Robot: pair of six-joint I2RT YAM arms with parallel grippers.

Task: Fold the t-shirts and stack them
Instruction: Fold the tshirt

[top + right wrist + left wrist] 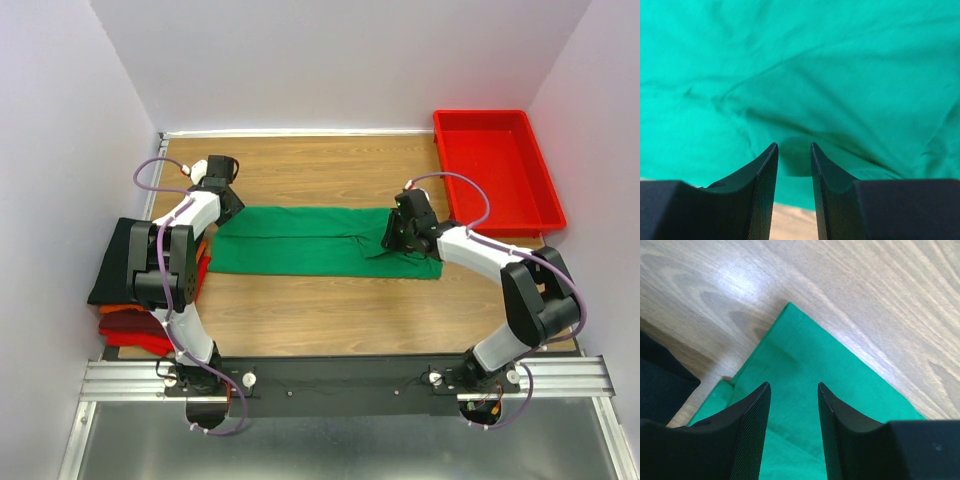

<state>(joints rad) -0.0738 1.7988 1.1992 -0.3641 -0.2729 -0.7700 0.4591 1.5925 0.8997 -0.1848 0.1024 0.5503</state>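
Holds left tool (pixel 793 386) apart above the left corner of the green t-shirt (pixel 310 240), lying flat on the desk (pixel 330 170). Shows right tool (pixel 795 145) narrowly gapped at a pucker; cannot tell if clamped. Risks snagging one layer only, skewing the fold

Each arm — the left arm (pixel 195 212) and the right arm (pixel 470 250) — pairs glossy white plastic shells with bulky black joint housings (pixel 180 270). A thin lilac cable (pixel 148 163) runs along each one. The bases sit on a flat black mounting plate (pixel 340 375) over a ribbed silver aluminium rail (pixel 120 380), fastened with pale round screws (pixel 250 378). The black tapered fingers (pixel 752 430) are matte outside — their inner faces finely meshed.
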